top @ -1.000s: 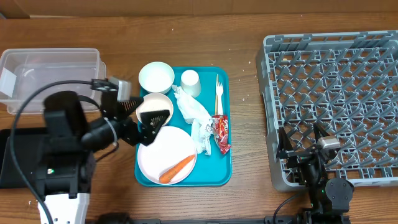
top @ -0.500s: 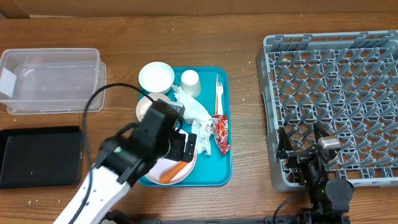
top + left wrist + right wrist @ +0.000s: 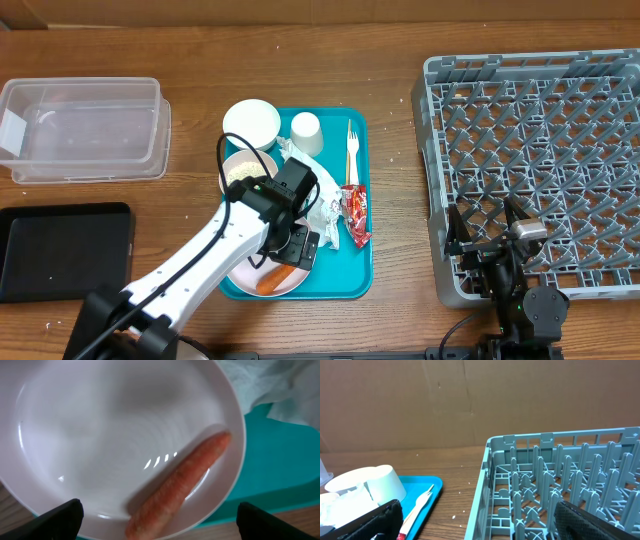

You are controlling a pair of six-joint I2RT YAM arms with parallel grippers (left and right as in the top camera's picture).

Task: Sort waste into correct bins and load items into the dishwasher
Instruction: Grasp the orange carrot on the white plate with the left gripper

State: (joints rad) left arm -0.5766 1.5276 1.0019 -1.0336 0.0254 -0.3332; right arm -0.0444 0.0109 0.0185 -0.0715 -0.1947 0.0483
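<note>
The left tool [image 3: 297,250] hangs over the plate [image 3: 238,270] at the lower middle of the overhead view. Its jaws are spread wide and grasp nothing. In the left wrist view both fingertips [image 3: 60,519] show at the bottom corners, with the carrot [image 3: 181,485] lying slantwise on the plate between them, untouched. The carrot rests against the plate's lower right rim.

The plate sits at the lower end of a teal tray [image 3: 362,268] in the centre of the worktop [image 3: 400,60]. Above the plate on that tray is a bowl [image 3: 238,170] holding rice scraps, partly hidden by the left arm. An empty bowl [image 3: 251,124] sits at the tray's upper left corner and overhangs its edge. A cup [image 3: 306,132] stands just beside the empty bowl. Crumpled napkins [image 3: 325,198] run down the tray's middle. A fork [image 3: 352,150] lies along the right side, with a red wrapper [image 3: 356,216] below it.

The clear tub [image 3: 85,128] is at the upper left of the frame, and the black tray [image 3: 60,250] is below it at the lower left. Both are well apart from the teal tray.

The grey rack [image 3: 540,150] fills the right side. The right tool [image 3: 483,228] is at the rack's lower left corner, its jaws released wide and grasping nothing.
</note>
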